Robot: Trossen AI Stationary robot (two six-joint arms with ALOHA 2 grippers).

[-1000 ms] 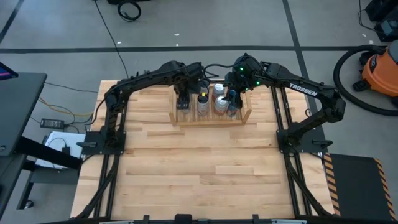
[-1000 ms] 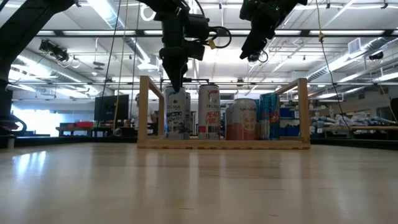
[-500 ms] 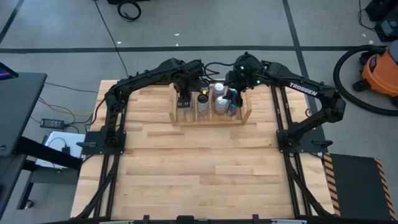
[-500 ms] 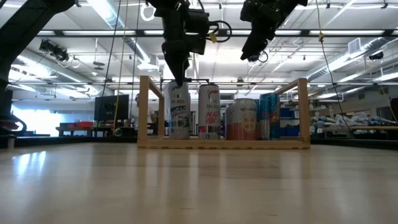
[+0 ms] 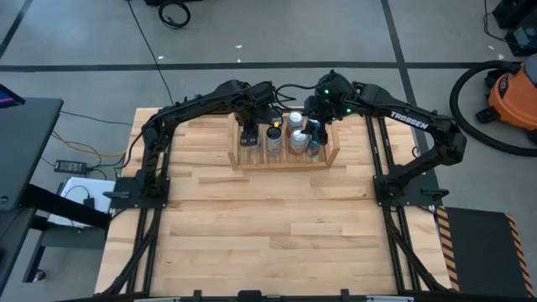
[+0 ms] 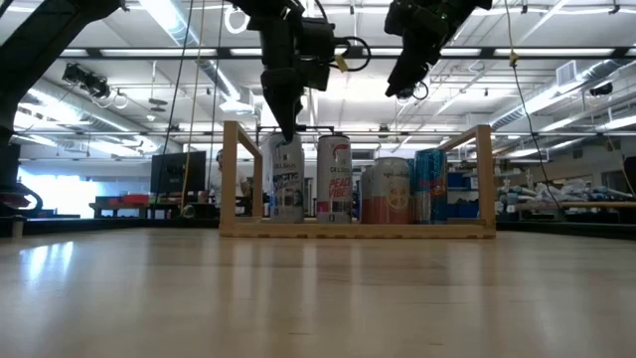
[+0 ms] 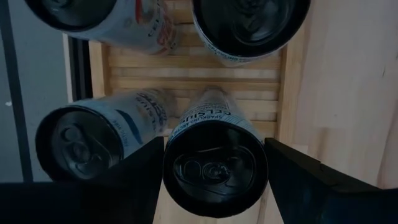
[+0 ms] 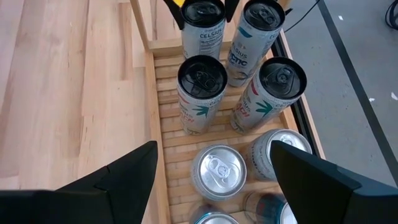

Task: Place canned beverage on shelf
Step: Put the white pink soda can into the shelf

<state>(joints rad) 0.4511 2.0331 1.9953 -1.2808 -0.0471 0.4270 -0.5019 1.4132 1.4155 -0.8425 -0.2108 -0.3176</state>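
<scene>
1. Wooden surface [image 5: 252, 218] carries the shelf [image 6: 231, 179] at its far edge, cans inside.
2. Left hand [image 6: 283, 119] hangs over the Celsius can [image 6: 285, 179] standing in the shelf, fingers [image 7: 140, 171] spread beside its rim.
3. Right hand [image 6: 402, 80] hovers empty, fingers apart.
4. That can looks rigid, smooth, probably slippery; grip its sides near the top.

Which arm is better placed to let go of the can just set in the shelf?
Left. Its tool straddles the Celsius can standing in the shelf; the right tool hangs open above the other cans.
</scene>
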